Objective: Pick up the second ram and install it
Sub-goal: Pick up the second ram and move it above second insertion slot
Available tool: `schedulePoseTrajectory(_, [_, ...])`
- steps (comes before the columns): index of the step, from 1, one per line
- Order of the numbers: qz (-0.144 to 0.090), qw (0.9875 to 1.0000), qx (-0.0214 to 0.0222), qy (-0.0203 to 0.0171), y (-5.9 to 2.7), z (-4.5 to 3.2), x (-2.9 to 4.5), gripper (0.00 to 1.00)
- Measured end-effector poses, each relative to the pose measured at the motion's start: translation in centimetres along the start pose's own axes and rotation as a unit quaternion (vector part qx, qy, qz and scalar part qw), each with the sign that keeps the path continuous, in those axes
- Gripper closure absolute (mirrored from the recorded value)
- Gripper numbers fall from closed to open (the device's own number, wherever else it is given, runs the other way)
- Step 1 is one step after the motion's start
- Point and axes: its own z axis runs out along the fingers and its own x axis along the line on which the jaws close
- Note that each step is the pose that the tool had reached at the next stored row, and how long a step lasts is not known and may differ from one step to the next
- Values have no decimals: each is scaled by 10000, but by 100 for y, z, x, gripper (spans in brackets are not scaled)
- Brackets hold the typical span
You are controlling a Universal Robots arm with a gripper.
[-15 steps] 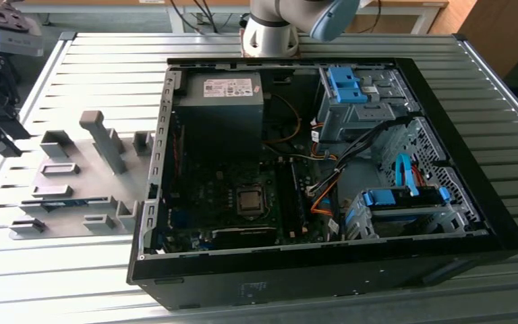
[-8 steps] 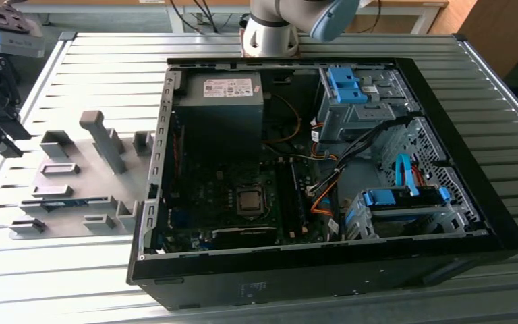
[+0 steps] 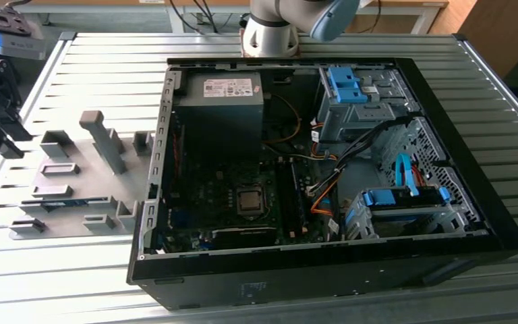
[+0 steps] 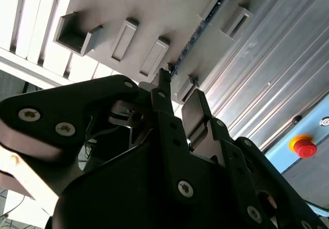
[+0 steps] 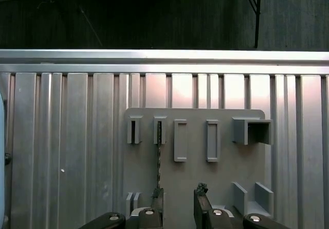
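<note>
Here's the ribbed aluminium slat table [image 3: 106,61], and sprawled across it on its side is a big black open computer tower case [image 3: 509,233]. Inside the case, as the exterior view has it, there's a grey boxy power supply [image 3: 223,101] at eleven o'clock and a blue plastic drive bracket [image 3: 344,84] at one. A second blue plastic caddy [image 3: 403,197] is at four. Near the middle sits the square silver processor socket [image 3: 249,200], with orange cables [image 3: 324,202] near it at three o'clock. At nine o'clock from the case lies a flat grey plastic fixture plate [image 3: 97,179] studded with upright blocks. In the second wrist view, a round red emergency button [image 4: 303,146] shows on a pale blue panel.
</note>
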Motion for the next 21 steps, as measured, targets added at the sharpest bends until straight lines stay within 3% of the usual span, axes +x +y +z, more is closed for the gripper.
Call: schedulePoseTrajectory(21, [0, 10000, 0, 0, -1, 66, 1, 63])
